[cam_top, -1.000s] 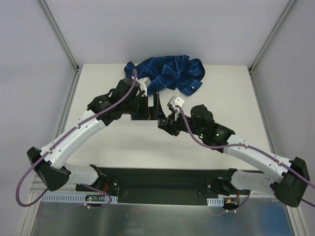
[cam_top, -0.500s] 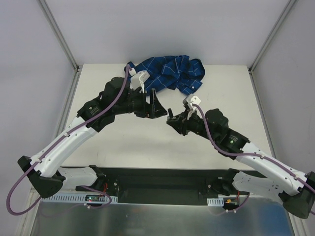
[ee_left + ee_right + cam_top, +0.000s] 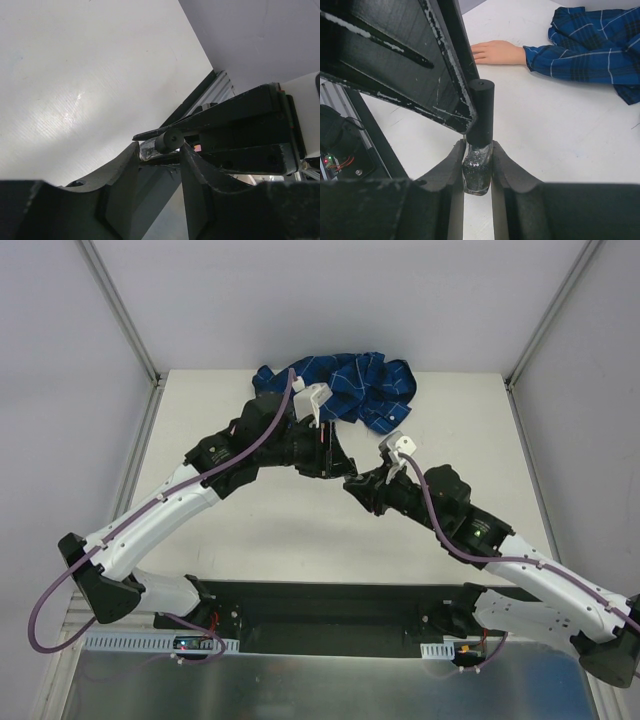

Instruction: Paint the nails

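My right gripper (image 3: 477, 150) is shut on a small dark glittery bottle (image 3: 477, 172) and holds it upright above the table; its tall black cap (image 3: 481, 112) sticks up past the fingertips. My left gripper (image 3: 159, 150) has come to the cap (image 3: 168, 140) end-on. Its jaws stand partly closed around it, with a gap on one side. One left finger (image 3: 447, 75) rises just left of the cap. The peach dummy hand (image 3: 497, 52) lies flat beyond, in a blue checked sleeve (image 3: 585, 50). Its nails are too small to make out. In the top view both grippers (image 3: 335, 462) (image 3: 357, 486) meet mid-table.
The crumpled blue checked shirt (image 3: 350, 388) lies at the table's far edge, behind both arms. Grey walls and metal posts (image 3: 125, 315) close in the table's sides. A black base rail (image 3: 330, 605) runs along the near edge.
My left arm swung right to meet the bottle's cap, and its jaws narrowed from wide open. The right gripper shifted a little right with the bottle in it.
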{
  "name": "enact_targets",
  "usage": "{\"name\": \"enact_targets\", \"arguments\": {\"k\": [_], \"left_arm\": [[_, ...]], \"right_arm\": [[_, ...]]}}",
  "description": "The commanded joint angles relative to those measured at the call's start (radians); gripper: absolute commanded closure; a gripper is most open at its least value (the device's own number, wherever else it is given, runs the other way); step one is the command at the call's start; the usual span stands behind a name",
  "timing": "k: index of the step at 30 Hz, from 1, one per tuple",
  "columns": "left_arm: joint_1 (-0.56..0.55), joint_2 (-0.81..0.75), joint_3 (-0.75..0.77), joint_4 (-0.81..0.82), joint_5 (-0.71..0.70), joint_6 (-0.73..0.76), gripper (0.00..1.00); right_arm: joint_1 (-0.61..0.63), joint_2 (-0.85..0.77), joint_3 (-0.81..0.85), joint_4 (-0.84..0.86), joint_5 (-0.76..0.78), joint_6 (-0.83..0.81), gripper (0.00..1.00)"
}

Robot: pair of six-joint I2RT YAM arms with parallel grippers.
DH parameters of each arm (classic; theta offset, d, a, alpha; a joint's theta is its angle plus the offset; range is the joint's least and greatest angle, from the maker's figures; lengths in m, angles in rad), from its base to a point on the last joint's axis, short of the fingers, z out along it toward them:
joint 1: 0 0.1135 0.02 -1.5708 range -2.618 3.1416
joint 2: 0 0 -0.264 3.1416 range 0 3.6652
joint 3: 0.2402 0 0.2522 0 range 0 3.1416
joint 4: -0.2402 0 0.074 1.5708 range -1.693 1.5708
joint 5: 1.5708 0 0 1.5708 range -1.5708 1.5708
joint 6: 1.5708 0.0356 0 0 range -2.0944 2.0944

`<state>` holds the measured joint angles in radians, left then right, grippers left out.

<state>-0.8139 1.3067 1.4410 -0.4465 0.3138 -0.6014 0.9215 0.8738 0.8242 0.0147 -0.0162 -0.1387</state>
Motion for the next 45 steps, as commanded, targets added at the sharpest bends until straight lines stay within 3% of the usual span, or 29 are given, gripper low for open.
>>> {"name": "enact_targets", "arguments": {"k": [1,13,16,20,21,24,27,31,34,38,45], "left_arm": [[-0.022,0.016,0.062,0.042,-0.005,0.005,0.66],[-0.068,0.06,0.09,0.042,-0.019,-0.018,0.71],[-0.07,0.069,0.101,0.042,0.002,-0.018,0.8],[-0.07,0.056,0.082,0.04,0.024,-0.006,1.0],[-0.07,0.048,0.076,0.042,0.034,0.0,1.0],[-0.07,0.014,0.042,0.049,0.099,0.054,1.0],[-0.067,-0.055,-0.011,0.078,0.184,0.13,1.0],[-0.067,-0.164,-0.094,0.15,0.367,0.219,1.0],[-0.068,-0.26,-0.174,0.25,0.445,0.224,1.0],[-0.067,-0.362,-0.25,0.353,0.521,0.198,1.0],[-0.067,-0.377,-0.248,0.367,0.427,0.117,0.99]], "right_arm": [[0.017,-0.029,0.013,0.03,0.053,-0.001,1.0],[0.057,-0.038,0.033,0.013,0.14,-0.015,1.0],[0.071,-0.038,0.038,0.01,0.147,-0.019,1.0],[0.073,-0.056,0.03,0.025,0.121,-0.012,1.0],[0.071,-0.064,0.032,0.025,0.113,-0.01,1.0],[0.071,-0.075,0.046,0.014,0.026,-0.013,1.0],[0.057,-0.087,0.055,0.016,-0.16,-0.016,1.0],[0.004,-0.065,0.084,0.063,-0.555,0.057,1.0],[-0.001,-0.052,0.093,0.168,-0.704,0.135,1.0],[-0.001,-0.027,0.096,0.317,-0.797,0.255,1.0],[-0.001,-0.015,0.133,0.234,-0.728,0.211,1.0]]}}
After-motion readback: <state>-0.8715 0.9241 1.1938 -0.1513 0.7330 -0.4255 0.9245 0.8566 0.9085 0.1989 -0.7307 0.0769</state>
